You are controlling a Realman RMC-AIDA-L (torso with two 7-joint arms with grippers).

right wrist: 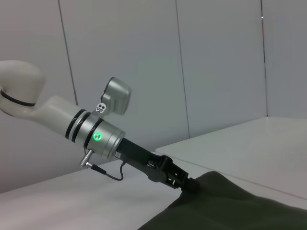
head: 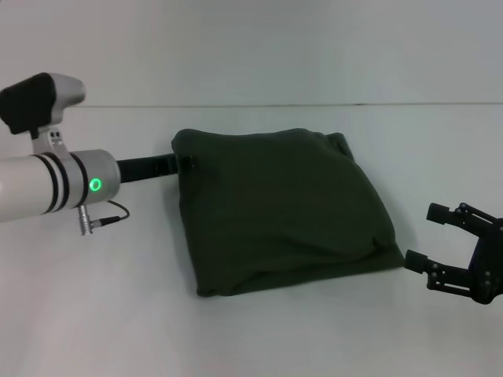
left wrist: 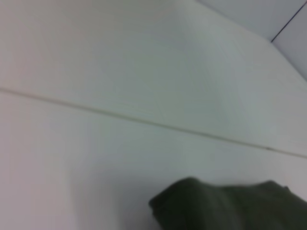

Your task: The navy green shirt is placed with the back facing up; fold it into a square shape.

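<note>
Nearest, at the right edge of the head view, the right pincer hovers over the white surface, its two black fingers spread wide with nothing between them. It sits just beside the near right corner of the navy green shirt, apart from the fabric.

The shirt lies at the centre of the surface, folded into a roughly square, slightly skewed bundle of several layers. Its near edge is thick and rounded; its top face shows soft creases. In the left wrist view only one corner of the shirt is visible against the surface. In the right wrist view the shirt fills the lower part.

Farther back, the left arm reaches in from the left. The left pincer meets the far left corner of the shirt; the same contact appears in the right wrist view. The pincer is nearly closed.
</note>
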